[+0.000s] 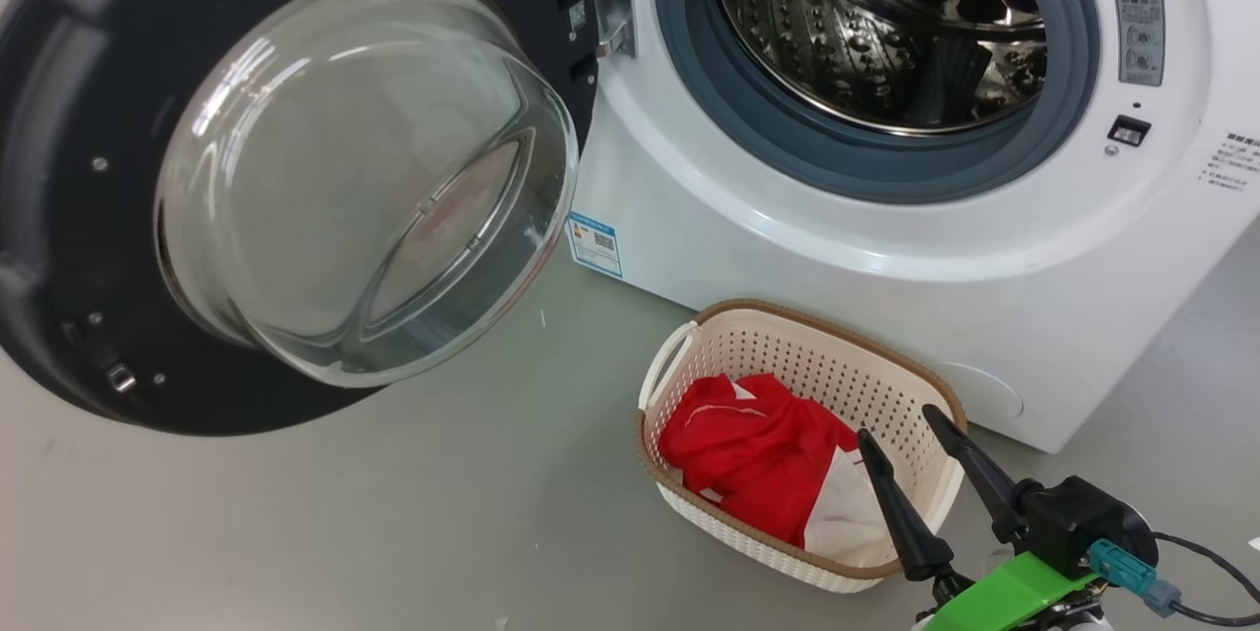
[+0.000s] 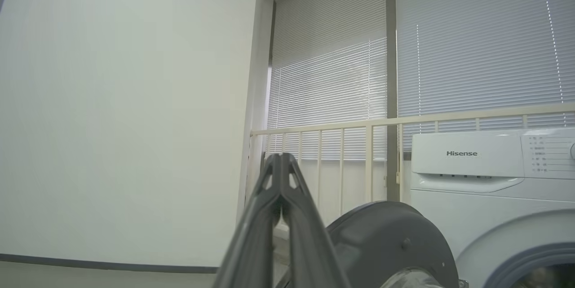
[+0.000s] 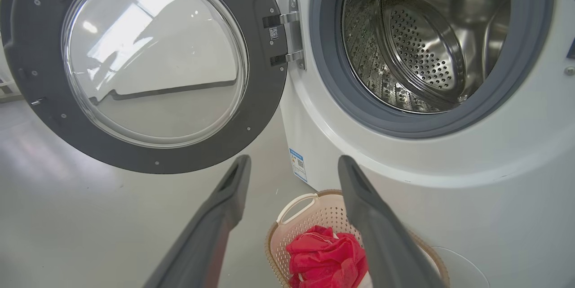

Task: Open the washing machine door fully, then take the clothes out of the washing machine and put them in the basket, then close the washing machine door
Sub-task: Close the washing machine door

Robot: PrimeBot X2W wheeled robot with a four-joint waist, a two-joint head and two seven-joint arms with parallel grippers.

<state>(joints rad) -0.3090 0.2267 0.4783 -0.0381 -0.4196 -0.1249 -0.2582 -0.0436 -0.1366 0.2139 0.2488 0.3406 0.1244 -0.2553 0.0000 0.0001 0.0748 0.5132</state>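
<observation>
- The clothes [image 1: 758,454] lie in the basket [image 1: 817,355]; the right gripper [image 1: 897,422], spread and empty, hangs over it.
- The washing machine door [image 1: 59,218] stands swung out left; the left gripper [image 2: 281,157], pressed together, seems nearer its inner face.

A cream railing [image 2: 368,122] fronts slatted blinds [image 2: 330,77] beside a pale wall [image 2: 126,99].

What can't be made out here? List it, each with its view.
- Drum top: cut off by head view's upper edge.
- Basket base: head view, covered by the clothes and right tool.
- Control panel lettering: left wrist view, too small.
- Basket's right side: right wrist view, behind a tool finger.
</observation>
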